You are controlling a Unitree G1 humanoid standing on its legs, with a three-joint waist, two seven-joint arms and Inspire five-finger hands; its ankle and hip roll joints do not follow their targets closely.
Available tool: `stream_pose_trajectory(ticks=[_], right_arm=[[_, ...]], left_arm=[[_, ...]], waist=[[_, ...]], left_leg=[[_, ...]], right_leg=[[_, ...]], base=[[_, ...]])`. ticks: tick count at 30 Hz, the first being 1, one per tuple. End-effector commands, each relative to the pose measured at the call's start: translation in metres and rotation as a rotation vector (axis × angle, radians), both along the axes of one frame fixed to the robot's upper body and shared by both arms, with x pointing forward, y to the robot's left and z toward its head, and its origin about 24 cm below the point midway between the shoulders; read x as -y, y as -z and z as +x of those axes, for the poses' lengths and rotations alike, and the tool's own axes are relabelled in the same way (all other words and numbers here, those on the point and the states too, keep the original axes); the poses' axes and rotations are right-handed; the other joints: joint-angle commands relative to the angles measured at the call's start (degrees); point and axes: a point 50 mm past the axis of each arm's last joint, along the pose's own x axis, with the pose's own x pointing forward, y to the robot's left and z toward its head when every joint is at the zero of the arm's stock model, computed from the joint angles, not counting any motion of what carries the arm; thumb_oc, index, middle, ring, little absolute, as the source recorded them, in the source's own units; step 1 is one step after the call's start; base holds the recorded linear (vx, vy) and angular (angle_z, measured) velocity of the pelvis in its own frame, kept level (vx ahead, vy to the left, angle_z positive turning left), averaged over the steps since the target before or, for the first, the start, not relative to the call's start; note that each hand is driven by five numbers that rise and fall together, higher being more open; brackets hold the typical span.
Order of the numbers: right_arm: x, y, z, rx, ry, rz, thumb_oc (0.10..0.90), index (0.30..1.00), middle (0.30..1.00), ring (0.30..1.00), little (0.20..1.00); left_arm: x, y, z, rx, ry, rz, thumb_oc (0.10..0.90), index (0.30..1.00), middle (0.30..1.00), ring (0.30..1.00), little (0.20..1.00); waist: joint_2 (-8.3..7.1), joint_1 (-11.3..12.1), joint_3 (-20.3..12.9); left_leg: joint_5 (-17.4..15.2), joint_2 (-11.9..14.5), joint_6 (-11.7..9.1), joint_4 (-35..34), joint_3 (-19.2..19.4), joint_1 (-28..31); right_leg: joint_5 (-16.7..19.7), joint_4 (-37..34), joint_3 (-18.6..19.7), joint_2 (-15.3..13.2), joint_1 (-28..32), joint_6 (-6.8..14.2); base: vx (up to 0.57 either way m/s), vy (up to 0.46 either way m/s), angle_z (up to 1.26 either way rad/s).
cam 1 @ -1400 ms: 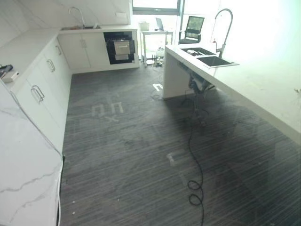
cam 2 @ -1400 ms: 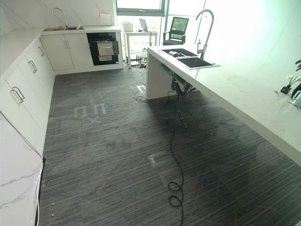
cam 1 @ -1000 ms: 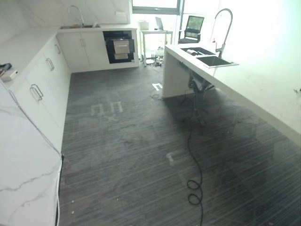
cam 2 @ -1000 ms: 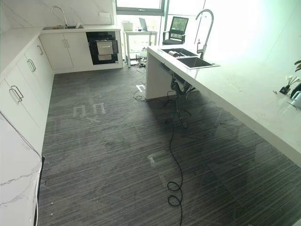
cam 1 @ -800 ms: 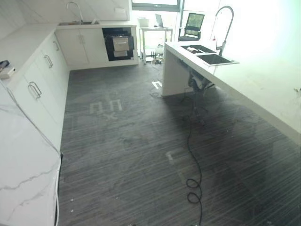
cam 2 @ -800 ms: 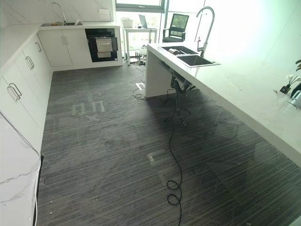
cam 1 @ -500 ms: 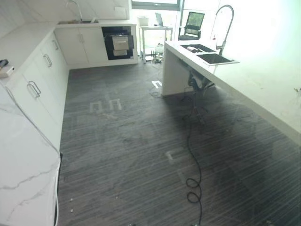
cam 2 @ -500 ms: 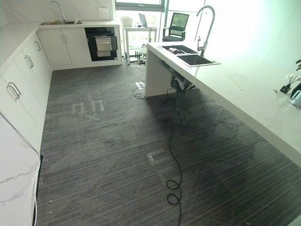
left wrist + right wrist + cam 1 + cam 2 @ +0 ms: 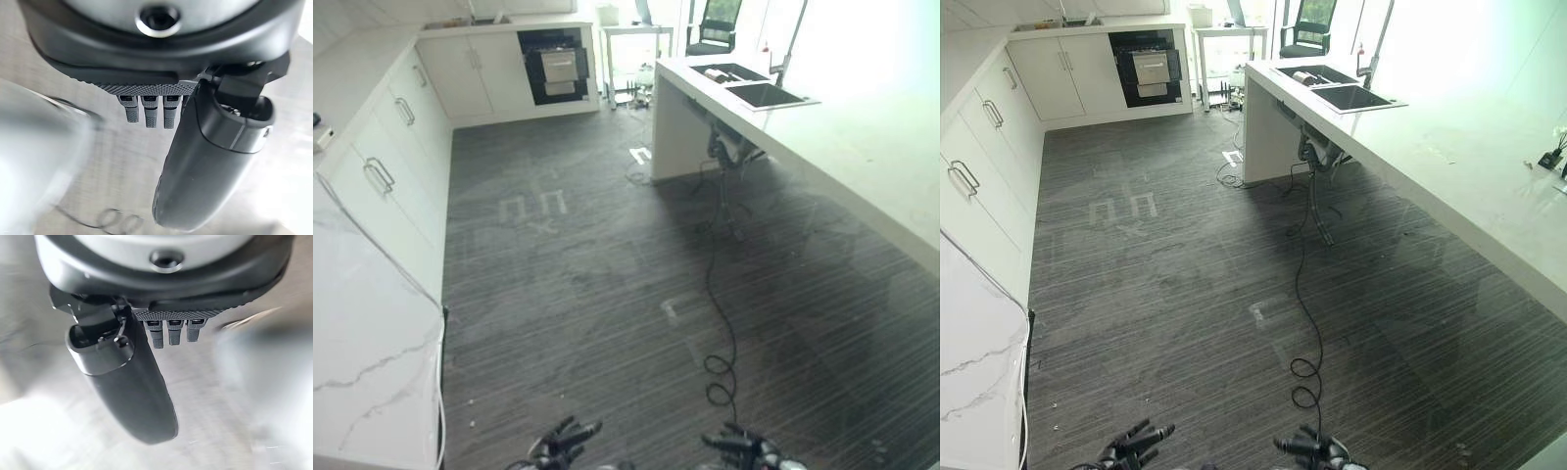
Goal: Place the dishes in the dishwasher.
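The dark built-in dishwasher [image 9: 555, 67] stands in the far cabinet row, its door slightly ajar. On the white island, the double sink [image 9: 754, 91] holds some dishes [image 9: 1302, 77] in its far basin, too small to make out. My left hand [image 9: 563, 443] and right hand [image 9: 739, 446] hang low over the striped floor at the near edge, far from both. In the left wrist view the left hand [image 9: 210, 161] has straight fingers [image 9: 149, 110] and holds nothing. In the right wrist view the right hand [image 9: 132, 391] is likewise open and empty.
White cabinets [image 9: 386, 171] line the left wall, with a marble counter [image 9: 362, 333] near me on the left. The long island counter [image 9: 862, 147] runs along the right. A small table [image 9: 631, 39] and a chair [image 9: 717, 22] stand at the back. Pale tape marks [image 9: 530, 208] lie on the floor.
The camera has tipped downward, so the whole picture has shifted. Both hands now show at the bottom edge of the eye views.
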Motion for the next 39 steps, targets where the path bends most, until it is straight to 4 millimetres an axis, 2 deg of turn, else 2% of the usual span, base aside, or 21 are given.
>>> stream_pose_trajectory(ticks=[1,7,8,9,10,12,14,15,16,18,21,26,29,30,31,32,34,35,36,37,39], right_arm=[[0.006,-0.033,0.039,0.215,0.046,-0.016,0.8,0.9,0.9,0.9,0.9],[0.015,-0.077,0.051,0.468,0.019,-0.033,0.8,0.9,0.9,0.9,0.9],[0.016,-0.083,0.053,0.497,0.017,-0.034,0.8,0.9,0.9,0.9,0.9],[0.019,-0.09,0.055,0.531,0.009,-0.042,0.8,0.9,0.9,0.9,0.9],[0.022,-0.094,0.055,0.556,0.004,-0.054,0.8,0.9,0.9,0.9,0.9],[0.026,-0.107,0.059,0.622,-0.024,-0.063,0.8,0.9,0.9,0.9,0.9],[0.026,-0.115,0.061,0.668,-0.055,-0.059,0.8,0.9,0.9,0.9,0.9],[0.026,-0.117,0.061,0.677,-0.061,-0.057,0.8,0.9,0.9,0.9,0.9],[0.029,-0.123,0.056,0.7,-0.085,-0.061,0.8,0.9,0.9,0.9,0.9],[0.031,-0.127,0.053,0.719,-0.112,-0.065,0.8,0.9,0.9,0.9,0.9],[0.033,-0.131,0.053,0.739,-0.124,-0.065,0.8,0.9,0.9,0.9,0.9],[0.027,-0.135,0.052,0.741,-0.124,-0.039,0.8,0.9,0.9,0.9,0.9],[0.021,-0.136,0.055,0.759,-0.089,-0.034,0.8,0.9,0.9,0.9,0.9],[0.018,-0.136,0.058,0.761,-0.059,-0.019,0.8,0.9,0.9,0.9,0.9],[0.015,-0.138,0.061,0.772,-0.03,0.0,0.8,0.9,0.9,0.9,0.9],[0.012,-0.139,0.062,0.778,-0.022,0.01,0.8,0.9,0.9,0.9,0.9],[0.005,-0.141,0.062,0.791,-0.04,0.013,0.8,0.9,0.9,0.9,0.9],[0.005,-0.141,0.063,0.793,-0.043,0.014,0.8,0.9,0.9,0.9,0.9],[0.005,-0.143,0.062,0.797,-0.051,0.026,0.8,0.9,0.9,0.9,0.9],[0.007,-0.144,0.059,0.802,-0.052,0.029,0.8,0.9,0.9,0.9,0.9],[0.013,-0.144,0.053,0.809,-0.047,0.031,0.8,0.9,0.9,0.9,0.9]], left_arm=[[-0.003,-0.023,0.037,0.203,-0.077,0.012,0.8,0.9,0.9,0.9,0.9],[-0.014,-0.068,0.056,0.474,-0.074,0.059,0.8,0.9,0.9,0.9,0.9],[-0.016,-0.073,0.057,0.503,-0.079,0.062,0.8,0.9,0.9,0.9,0.9],[-0.017,-0.08,0.061,0.536,-0.072,0.069,0.8,0.9,0.9,0.9,0.9],[-0.018,-0.083,0.062,0.553,-0.064,0.075,0.8,0.9,0.9,0.9,0.9],[-0.02,-0.09,0.064,0.591,-0.048,0.092,0.8,0.9,0.9,0.9,0.9],[-0.021,-0.09,0.059,0.597,-0.06,0.089,0.8,0.9,0.9,0.9,0.9],[-0.02,-0.091,0.058,0.599,-0.062,0.087,0.8,0.9,0.9,0.9,0.9],[-0.021,-0.097,0.055,0.614,-0.048,0.106,0.8,0.9,0.9,0.9,0.9],[-0.025,-0.1,0.047,0.624,-0.051,0.123,0.8,0.9,0.9,0.9,0.9],[-0.029,-0.101,0.044,0.628,-0.043,0.147,0.8,0.9,0.9,0.9,0.9],[-0.034,-0.108,0.05,0.633,-0.022,0.159,0.8,0.9,0.9,0.9,0.9],[-0.033,-0.112,0.056,0.639,0.022,0.174,0.8,0.9,0.9,0.9,0.9],[-0.032,-0.113,0.06,0.641,0.042,0.177,0.8,0.9,0.9,0.9,0.9],[-0.031,-0.115,0.064,0.654,0.071,0.187,0.8,0.9,0.9,0.9,0.9],[-0.028,-0.118,0.068,0.665,0.09,0.194,0.8,0.9,0.9,0.9,0.9],[-0.022,-0.123,0.073,0.682,0.115,0.22,0.8,0.9,0.9,0.9,0.9],[-0.021,-0.124,0.074,0.686,0.116,0.223,0.8,0.9,0.9,0.9,0.9],[-0.021,-0.128,0.077,0.702,0.119,0.222,0.8,0.9,0.9,0.9,0.9],[-0.023,-0.131,0.077,0.709,0.128,0.232,0.8,0.9,0.9,0.9,0.9],[-0.025,-0.134,0.075,0.714,0.147,0.246,0.8,0.9,0.9,0.9,0.9]], waist=[[0.34,-1.33,-1.36],[-0.07,-1.92,-0.03],[-0.44,-1.6,0.74],[-1.83,-0.91,1.86],[-3.09,-0.39,2.68],[-3.4,0.5,4.84],[-0.81,0.67,5.94],[0.05,0.77,6.04],[1.45,1.87,5.98],[1.74,3.24,5.79],[1.76,3.28,4.53],[0.79,3.76,1.98],[-0.53,3.73,0.93],[-0.68,3.56,0.4],[0.27,3.28,0.31],[1.39,2.86,0.67],[2.94,1.36,2.4],[3.21,1.2,2.43],[2.18,0.04,3.33],[1.31,-0.63,3.75],[-0.91,-2.04,4.71]], left_leg=[[-5.71,4.43,-4.88,3.02,1.01,2.78],[-4.28,4.56,-5.53,3.02,1.04,5.02],[-1.66,4.48,-6.08,3.02,1.66,5.74],[5.3,4.06,-7.18,3.02,2.64,6.51],[8.74,3.19,-7.6,3.9,2.56,6.63],[11.1,4.28,-8.08,7.21,2.44,1.43],[8.04,9.06,-8.06,3.02,5.8,-2.82],[7.53,10.41,-8.44,3.02,5.64,-4.79],[8.83,11.93,-9.85,3.02,1.92,-10.68],[10.01,11.8,-10.7,3.02,-2.13,-14.64],[6.98,13.18,-10.17,3.02,0.78,-14.91],[5.57,10.38,-7.35,3.02,1.55,-12.08],[4.28,6.96,-5.19,3.02,0.42,-10.66],[3.66,5.71,-4.28,3.02,0.01,-9.83],[2.69,5.05,-3.52,3.02,-0.56,-8.13],[1.74,4.95,-2.98,3.02,-1.13,-6.84],[-0.51,4.3,-1.95,3.02,-1.13,-2.8],[-0.45,4.38,-1.94,3.02,-1.35,-2.76],[-1.05,2.52,-2.11,3.02,-2.55,-0.36],[-2.11,1.49,-2.31,3.02,-3.27,1.08],[-4.81,-0.77,-2.6,3.02,-5.0,4.16]], right_leg=[[2.21,-2.98,-1.64,0.42,1.6,3.86],[1.93,-2.98,-0.36,2.22,2.27,2.5],[1.7,-2.98,-0.06,2.38,2.85,1.92],[1.34,-2.98,0.47,1.83,3.64,0.83],[1.41,-2.98,0.99,0.98,4.01,0.27],[1.53,-2.98,1.9,1.56,4.87,-0.2],[0.06,-2.98,1.42,3.78,6.33,0.99],[-0.43,-2.98,1.32,4.49,6.89,1.32],[-1.77,-2.98,2.6,6.22,8.71,1.59],[-3.84,-2.98,4.91,7.62,10.96,1.23],[-5.72,-2.98,5.02,6.48,12.75,1.74],[-3.9,-2.98,4.99,2.57,16.51,4.85],[4.98,-2.98,3.72,-0.45,17.14,7.77],[11.63,-2.98,2.35,-1.26,18.63,8.99],[18.65,1.45,-0.26,-1.93,18.4,9.76],[20.58,8.7,-0.85,-2.33,16.11,9.88],[19.54,21.02,-1.65,-3.43,5.31,8.71],[19.28,20.34,-2.19,-3.01,3.91,8.25],[16.7,9.65,-5.62,-1.09,0.97,7.38],[17.42,2.63,-7.23,-1.33,0.09,7.44],[15.54,-2.98,-7.72,-2.88,-4.36,7.62]], base=[[0.01,-0.083,0.03],[0.07,-0.103,-0.01],[0.14,-0.161,-0.06],[0.14,-0.193,-0.15],[0.12,-0.196,-0.2],[0.16,-0.076,-0.01],[0.28,0.106,0.22],[0.38,0.196,0.0],[0.43,0.186,0.0],[0.4,0.158,-0.16],[0.35,0.189,-0.68],[0.36,0.18,-0.19],[0.29,0.123,-0.01],[0.37,0.205,0.45],[0.39,0.269,0.36],[0.32,0.287,0.35],[0.24,0.25,0.38],[0.42,0.065,0.15],[0.44,-0.109,-0.05],[0.53,-0.168,0.13],[0.43,-0.196,0.4]])
